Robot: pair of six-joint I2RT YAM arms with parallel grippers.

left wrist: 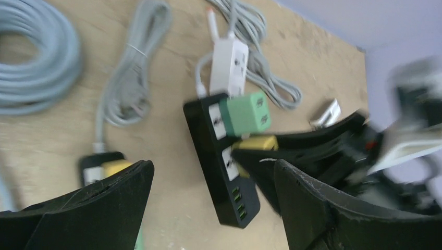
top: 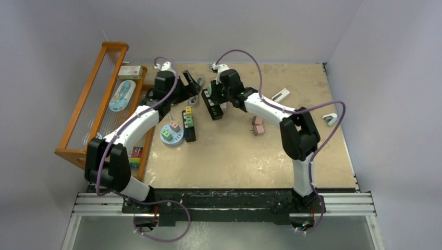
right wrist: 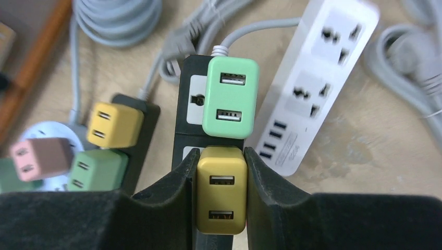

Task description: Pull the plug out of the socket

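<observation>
A black power strip [right wrist: 183,104] hangs from my right gripper over the back middle of the table, also in the top view [top: 212,108]. It holds a green plug [right wrist: 231,97] and a yellow plug [right wrist: 221,190]. My right gripper [right wrist: 221,172] is shut on the yellow plug, one finger on each side, with the plug still seated in the strip. My left gripper [top: 193,83] is open and empty, hovering just left of the strip. In its wrist view the strip [left wrist: 219,172], the green plug [left wrist: 245,113] and the yellow plug [left wrist: 258,142] lie between its spread fingers [left wrist: 104,208].
A white power strip [right wrist: 318,78] and grey coiled cables [left wrist: 31,62] lie behind. A second black strip [top: 188,125] with plugs and a round blue socket [top: 172,134] sit to the left. Two pink plugs [top: 258,126] lie at the middle. An orange rack [top: 99,99] stands far left.
</observation>
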